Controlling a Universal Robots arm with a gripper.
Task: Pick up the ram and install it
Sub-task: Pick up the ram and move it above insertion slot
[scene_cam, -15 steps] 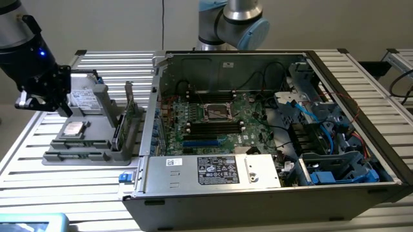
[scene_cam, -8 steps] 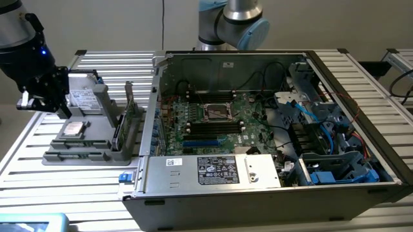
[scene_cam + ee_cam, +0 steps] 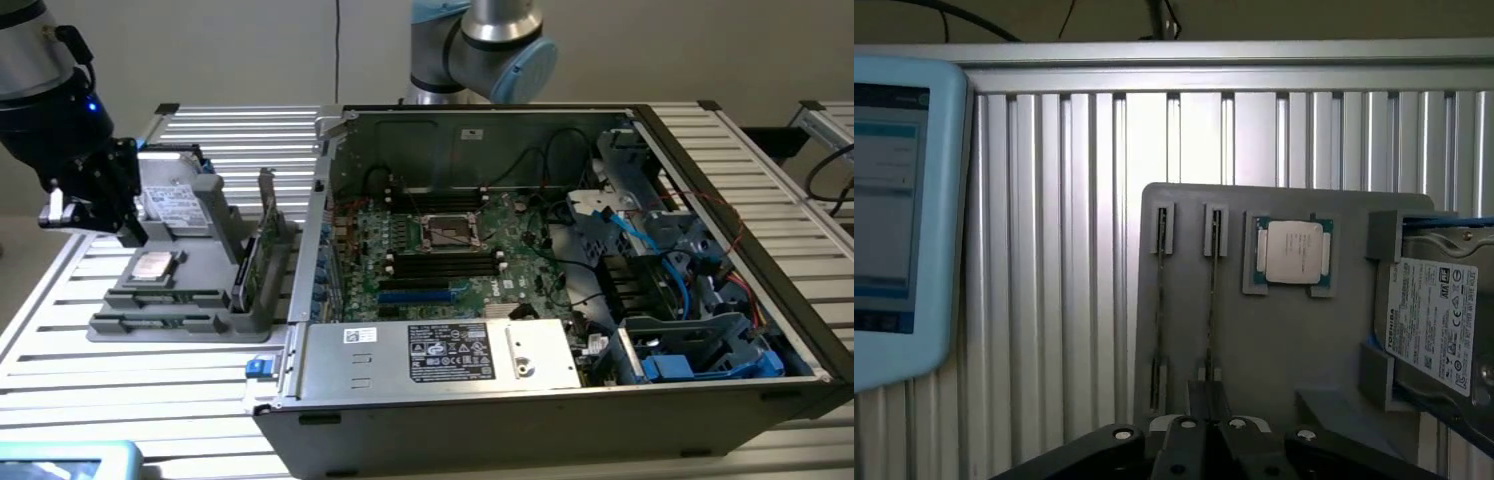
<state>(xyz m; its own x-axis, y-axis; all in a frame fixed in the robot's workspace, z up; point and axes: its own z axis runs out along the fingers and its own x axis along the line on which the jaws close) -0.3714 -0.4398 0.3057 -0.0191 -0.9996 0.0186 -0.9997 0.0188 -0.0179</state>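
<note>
Two ram sticks stand on edge in slots of a grey parts tray (image 3: 1274, 360). In the wrist view they are thin lines, one ram stick (image 3: 1211, 300) running up from my fingertips and the other ram stick (image 3: 1160, 310) beside it. In the exterior view the ram (image 3: 163, 298) lies along the tray's (image 3: 174, 330) near edge. My gripper (image 3: 127, 232) hangs over the tray's side at the exterior view's left. The gripper (image 3: 1206, 405) is shut, with nothing visibly held. The open computer case (image 3: 400, 420) shows the motherboard (image 3: 441, 250) with black memory slots (image 3: 441, 262).
The tray also holds a processor chip (image 3: 1294, 250), a silver hard drive (image 3: 1444, 320) and an upright green expansion card (image 3: 267, 250). A blue-framed tablet (image 3: 894, 200) lies near the tray. A power supply (image 3: 441, 355) and cables (image 3: 627, 240) crowd the case. A second arm's base (image 3: 481, 50) stands behind.
</note>
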